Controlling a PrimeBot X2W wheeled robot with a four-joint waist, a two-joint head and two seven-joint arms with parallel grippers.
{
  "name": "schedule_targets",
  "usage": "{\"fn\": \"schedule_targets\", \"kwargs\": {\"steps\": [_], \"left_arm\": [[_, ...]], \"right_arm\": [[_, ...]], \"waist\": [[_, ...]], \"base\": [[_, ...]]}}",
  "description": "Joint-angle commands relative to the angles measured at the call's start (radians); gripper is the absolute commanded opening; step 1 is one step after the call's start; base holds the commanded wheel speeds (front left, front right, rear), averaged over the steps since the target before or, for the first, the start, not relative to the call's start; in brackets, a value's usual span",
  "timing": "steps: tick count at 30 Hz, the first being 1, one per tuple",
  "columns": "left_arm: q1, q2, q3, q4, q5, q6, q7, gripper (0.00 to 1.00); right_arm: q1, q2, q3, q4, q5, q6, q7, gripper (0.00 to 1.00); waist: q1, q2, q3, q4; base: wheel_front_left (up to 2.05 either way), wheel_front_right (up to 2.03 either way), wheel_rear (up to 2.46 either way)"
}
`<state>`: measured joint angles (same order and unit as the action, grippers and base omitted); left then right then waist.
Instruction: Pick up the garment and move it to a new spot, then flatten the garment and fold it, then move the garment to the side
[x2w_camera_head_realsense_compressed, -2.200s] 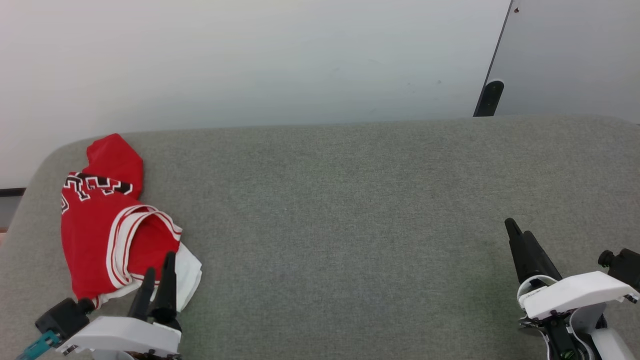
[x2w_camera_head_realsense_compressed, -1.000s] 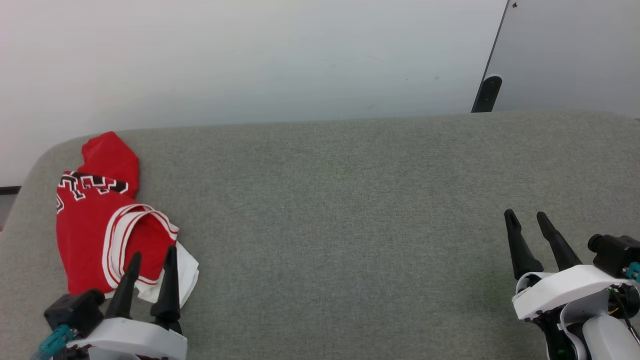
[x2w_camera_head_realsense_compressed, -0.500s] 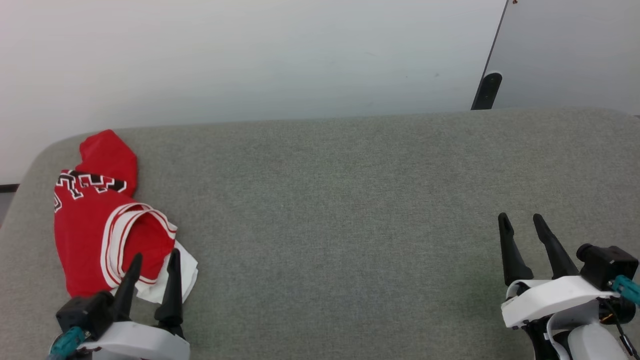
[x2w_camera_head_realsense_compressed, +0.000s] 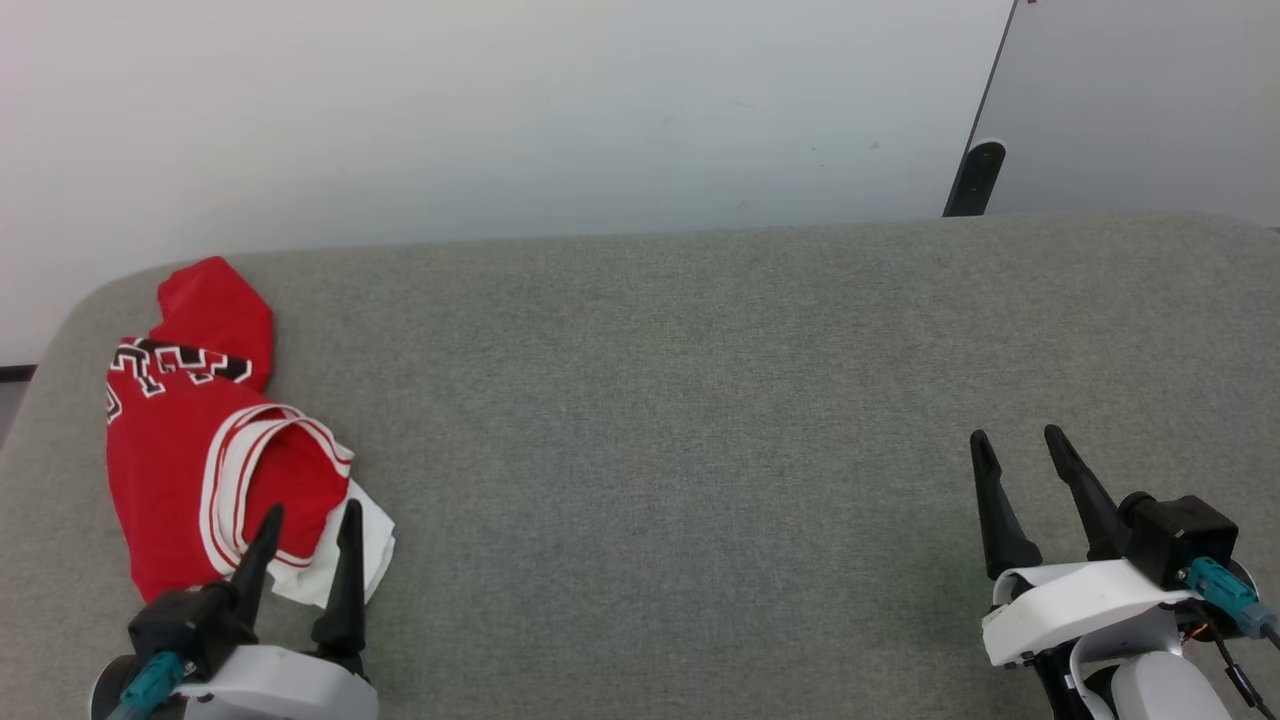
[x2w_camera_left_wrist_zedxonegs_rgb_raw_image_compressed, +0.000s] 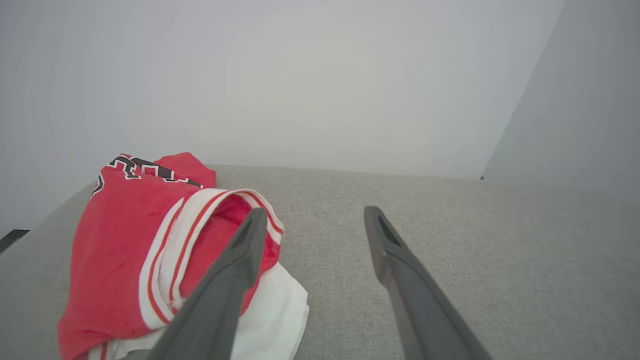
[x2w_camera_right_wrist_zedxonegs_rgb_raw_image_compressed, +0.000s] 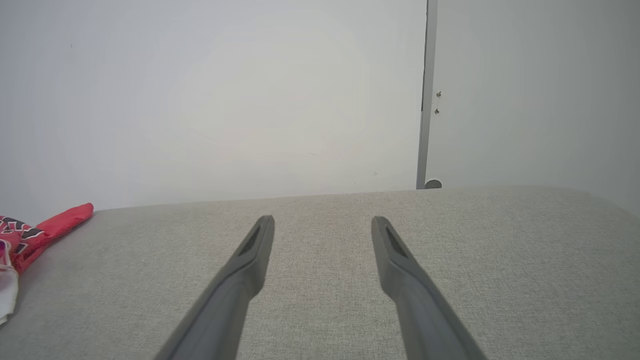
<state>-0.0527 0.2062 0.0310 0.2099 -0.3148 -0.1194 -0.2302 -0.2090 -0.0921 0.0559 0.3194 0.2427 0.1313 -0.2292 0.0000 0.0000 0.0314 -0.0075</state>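
Note:
The garment (x2w_camera_head_realsense_compressed: 190, 440), a small red jersey with white, red-striped trim and black-and-white lettering, lies crumpled at the far left of the grey padded surface (x2w_camera_head_realsense_compressed: 680, 400). A white lining flap sticks out at its near right corner. My left gripper (x2w_camera_head_realsense_compressed: 310, 510) stands open just at that near edge, its fingers over the trim and white flap, holding nothing. In the left wrist view the garment (x2w_camera_left_wrist_zedxonegs_rgb_raw_image_compressed: 130, 240) sits left of the left gripper (x2w_camera_left_wrist_zedxonegs_rgb_raw_image_compressed: 312, 215), behind the left finger. My right gripper (x2w_camera_head_realsense_compressed: 1015, 438) is open over bare fabric at the lower right, seen also as the right gripper (x2w_camera_right_wrist_zedxonegs_rgb_raw_image_compressed: 322, 220), with the garment (x2w_camera_right_wrist_zedxonegs_rgb_raw_image_compressed: 35, 235) far left.
A pale wall (x2w_camera_head_realsense_compressed: 500, 120) rises behind the surface. A grey panel with a dark rounded fitting (x2w_camera_head_realsense_compressed: 978, 178) stands at the back right. The surface's rounded left corner (x2w_camera_head_realsense_compressed: 70, 320) lies close to the garment. Bare fabric stretches between the two grippers.
The right gripper has drifted a little left and turned clearly. The left gripper has slid slightly back toward the near edge. Both stay open, and the garment has not moved.

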Motion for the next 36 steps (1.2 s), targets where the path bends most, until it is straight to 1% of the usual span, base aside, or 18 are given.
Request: {"fn": "schedule_targets", "kwargs": {"steps": [1, 11, 17, 30, 36], "left_arm": [[-0.004, 0.008, -0.001, 0.000, 0.016, -0.005, -0.008, 1.00], [-0.007, 0.017, -0.014, 0.032, 0.055, -0.008, -0.027, 1.00], [-0.007, 0.021, -0.013, 0.025, 0.060, -0.012, -0.036, 1.00], [-0.015, 0.032, -0.025, 0.027, 0.033, -0.012, -0.034, 1.00], [-0.016, 0.027, -0.018, 0.041, 0.015, -0.012, -0.034, 1.00]], "right_arm": [[0.004, 0.000, 0.002, 0.000, -0.013, -0.001, -0.009, 1.00], [-0.008, -0.001, -0.002, 0.018, -0.058, -0.001, -0.027, 1.00], [-0.002, -0.003, 0.010, 0.013, -0.078, -0.001, -0.036, 1.00], [-0.011, 0.004, -0.007, 0.005, -0.048, -0.001, -0.037, 1.00], [-0.006, 0.008, -0.010, -0.001, -0.033, -0.001, -0.037, 1.00]], "waist": [[0.0000, 0.0000, 0.000, -0.001], [0.0000, 0.0000, 0.007, -0.005], [0.0000, 0.0000, 0.009, -0.006], [0.0000, 0.0000, 0.024, -0.011], [0.0000, 0.0000, 0.025, 0.003]], "base": [[0.00, 0.00, 0.00], [0.00, 0.00, 0.00], [0.00, 0.00, 0.00], [0.00, 0.00, 0.00], [0.00, 0.00, 0.00]]}}
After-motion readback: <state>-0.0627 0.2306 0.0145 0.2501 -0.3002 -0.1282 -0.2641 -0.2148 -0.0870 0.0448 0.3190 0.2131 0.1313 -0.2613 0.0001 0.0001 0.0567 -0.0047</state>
